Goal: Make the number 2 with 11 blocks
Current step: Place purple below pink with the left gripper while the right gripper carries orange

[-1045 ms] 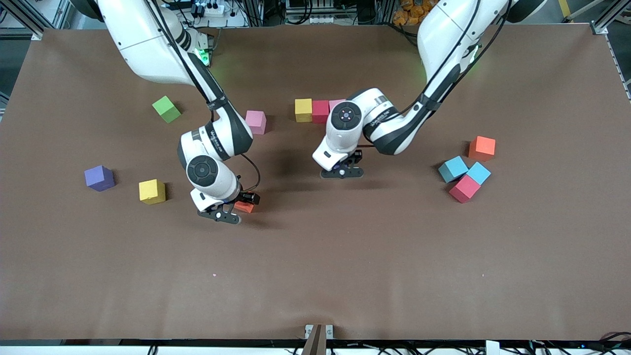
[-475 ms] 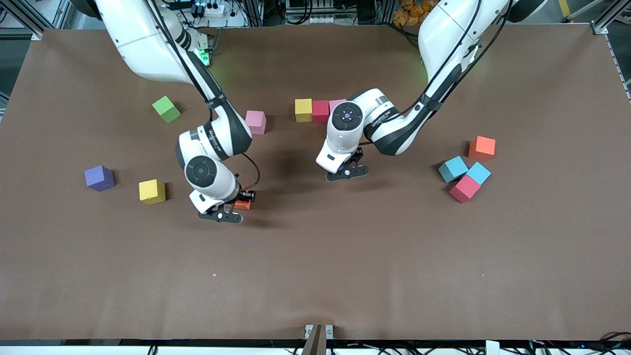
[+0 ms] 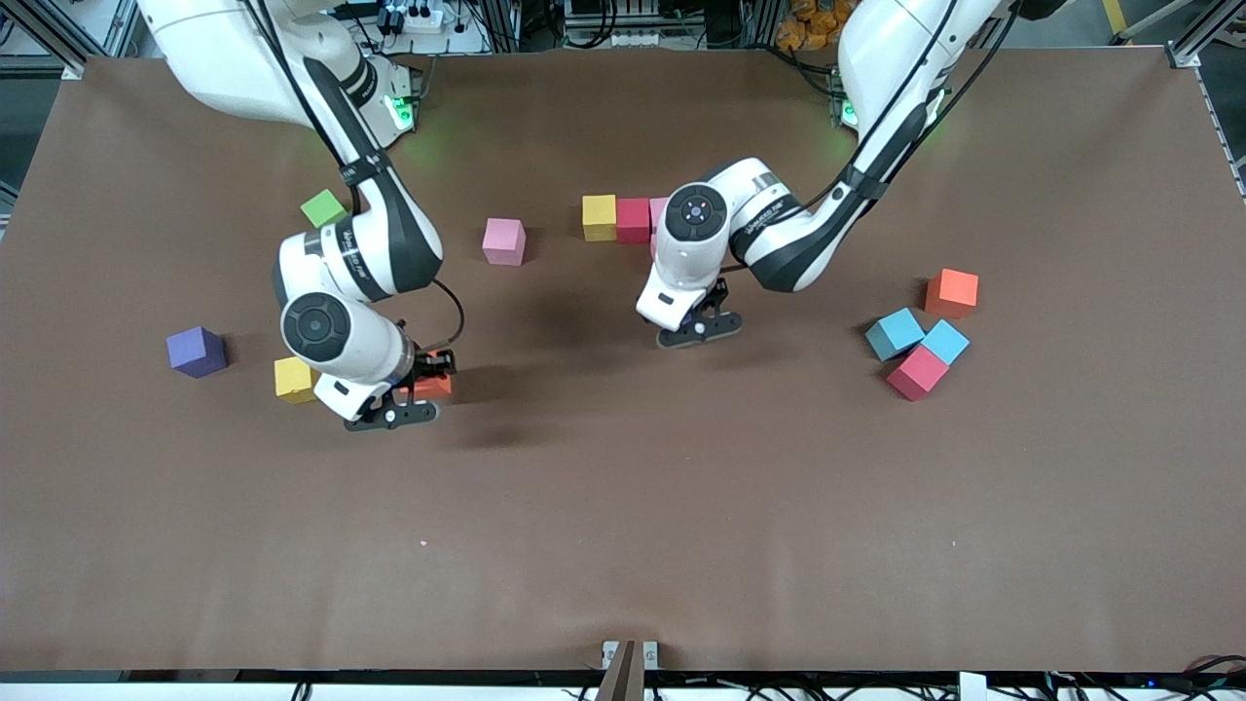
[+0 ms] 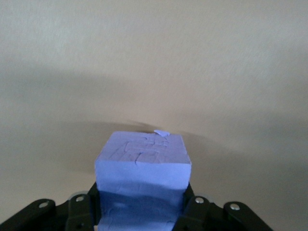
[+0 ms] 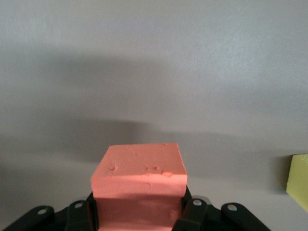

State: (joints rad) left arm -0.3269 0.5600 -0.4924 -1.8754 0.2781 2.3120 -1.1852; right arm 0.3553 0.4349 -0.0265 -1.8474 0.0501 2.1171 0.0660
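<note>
Gripping an orange-red cube (image 5: 138, 180), the right gripper (image 3: 414, 385) hung just beside a yellow cube (image 3: 291, 379). The left gripper (image 3: 696, 321) held a blue-purple cube (image 4: 142, 166) over bare mat (image 3: 623, 506) near the yellow-red-pink row (image 3: 615, 218), open space stretching to the front edge.

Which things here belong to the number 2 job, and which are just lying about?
Job (thirteen; two spare): orange-red matte foam cube in right gripper; violet-blue cube in left gripper; yellow cube, red cube, pink cube in a row; loose pink, purple, yellow, orange, crimson, green and two light-blue cubes.
Lying about: nothing.
</note>
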